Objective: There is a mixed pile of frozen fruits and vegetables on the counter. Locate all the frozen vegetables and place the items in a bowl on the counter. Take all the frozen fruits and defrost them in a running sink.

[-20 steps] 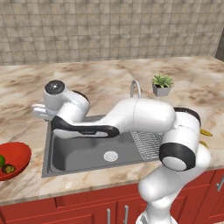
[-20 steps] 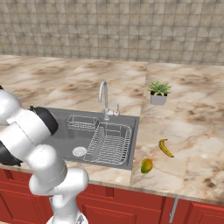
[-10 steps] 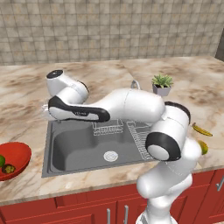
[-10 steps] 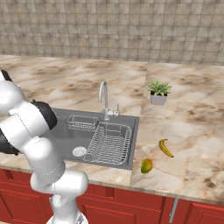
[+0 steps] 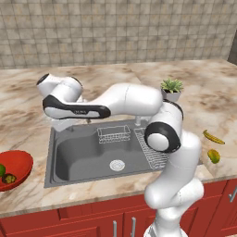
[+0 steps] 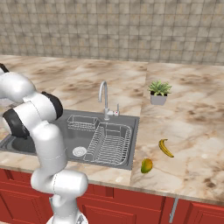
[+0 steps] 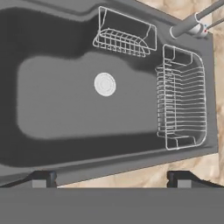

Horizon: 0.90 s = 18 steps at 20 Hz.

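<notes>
The banana (image 6: 166, 148) is lying flat on the table (image 6: 197, 131), its long axis running away from the front edge, well to the right of the claw (image 7: 112, 178); the yellow-green oval fruit (image 6: 147, 166) is sitting just in front of it; the claw is hovering over the sink (image 7: 65, 109) with its tips spread wide, gripping nothing; the red bowl (image 5: 16, 167), to its left, is holding two green vegetables (image 5: 5, 175).

The sink (image 7: 65, 109) basin was left open around its drain (image 7: 105, 84). Passage was blocked at three o'clock by the dish rack (image 7: 181, 98), and at twelve o'clock by a wire basket (image 7: 124, 37) beside the tap (image 7: 188, 24).
</notes>
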Motion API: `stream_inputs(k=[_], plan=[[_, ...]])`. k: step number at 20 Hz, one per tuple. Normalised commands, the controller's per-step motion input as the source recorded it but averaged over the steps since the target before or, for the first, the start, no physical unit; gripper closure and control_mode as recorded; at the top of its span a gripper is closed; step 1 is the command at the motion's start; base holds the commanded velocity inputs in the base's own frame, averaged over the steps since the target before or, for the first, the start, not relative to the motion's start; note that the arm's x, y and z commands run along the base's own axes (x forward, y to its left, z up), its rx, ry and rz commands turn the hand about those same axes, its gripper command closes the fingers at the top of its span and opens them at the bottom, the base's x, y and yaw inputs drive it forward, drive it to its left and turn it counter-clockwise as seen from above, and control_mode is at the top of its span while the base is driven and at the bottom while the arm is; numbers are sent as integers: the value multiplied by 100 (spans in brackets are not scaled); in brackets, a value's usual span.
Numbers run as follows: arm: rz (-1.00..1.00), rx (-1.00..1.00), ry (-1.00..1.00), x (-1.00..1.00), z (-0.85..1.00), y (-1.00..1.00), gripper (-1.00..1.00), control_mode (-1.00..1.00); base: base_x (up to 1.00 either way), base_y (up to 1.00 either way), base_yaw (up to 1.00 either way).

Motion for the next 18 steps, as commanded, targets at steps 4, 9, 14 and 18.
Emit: stream_inputs(k=[4, 9, 14, 18], plan=[[2, -19, 2, -12, -9, -69, -100, -100, 0, 0, 0], [8, 0, -5, -61, -36, -92, -100, -100, 0, 0, 0], [14, 19, -19, -96, -22, -100, -100, -100, 0, 0, 0], [14, 33, -22, -88, 0, -100, -100, -100, 0, 0, 0]])
